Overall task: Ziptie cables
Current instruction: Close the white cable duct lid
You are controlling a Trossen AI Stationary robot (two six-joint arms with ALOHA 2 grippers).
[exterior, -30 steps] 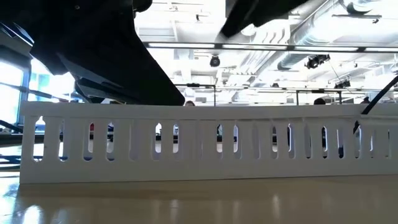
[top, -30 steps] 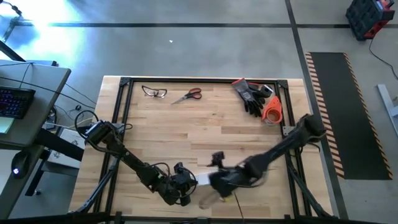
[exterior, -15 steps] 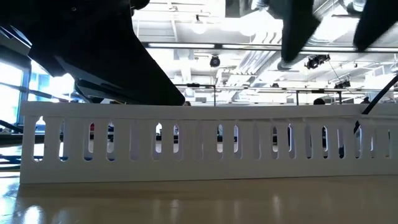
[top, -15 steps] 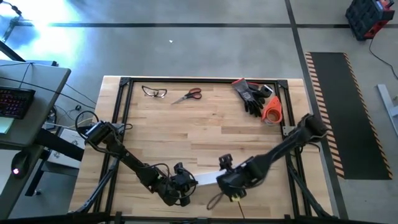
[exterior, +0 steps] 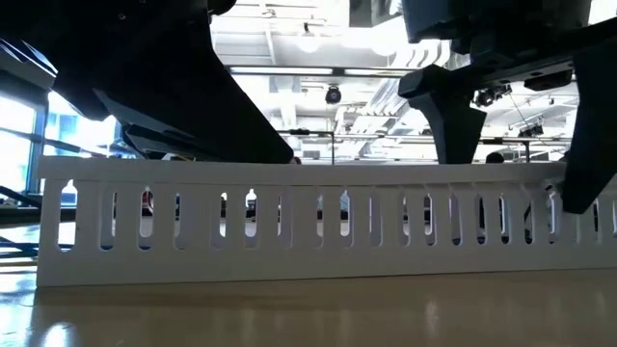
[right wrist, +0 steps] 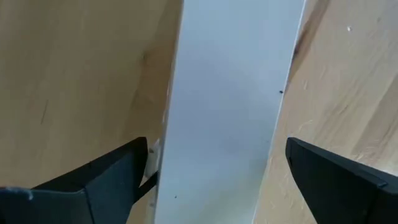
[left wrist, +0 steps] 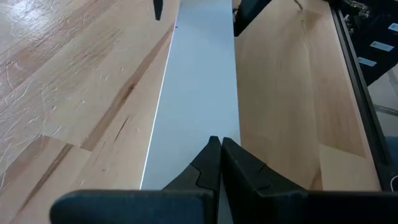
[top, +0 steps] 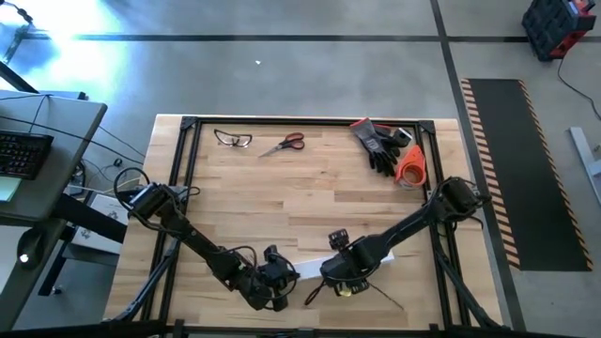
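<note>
On the far left, off the table (top: 310, 202), sits a desk with a dark keyboard (top: 23, 155). The left arm comes in from the table's left edge and bends low to the near edge. The left gripper (top: 279, 275) is at the left end of the white slotted channel (top: 310, 269). In the left wrist view its 2 fingers (left wrist: 214, 163) are pressed together, tip to tip, right over the long flat white top of the channel (left wrist: 199, 93). It looks like they pinch the end of the channel, but the view is too poor to be sure.

At the back of the table lie clear glasses (top: 233, 139), then scissors (top: 284, 144) with red handles, then dark gloves (top: 380, 145) and an orange tape roll (top: 410, 166).

The cables (top: 324, 286) are at the near edge, a thin dark loop and loose ends poking out from under the right gripper.

The right arm reaches in from the table's right side. The right gripper (top: 343, 266) is above the channel, near its middle. Its 2 fingers (right wrist: 112, 174) are spread wide, 1 on each side of the white channel (right wrist: 227, 106), holding nothing. In the low view the channel (exterior: 308, 226) stands on edge, with both dark arms above it.
</note>
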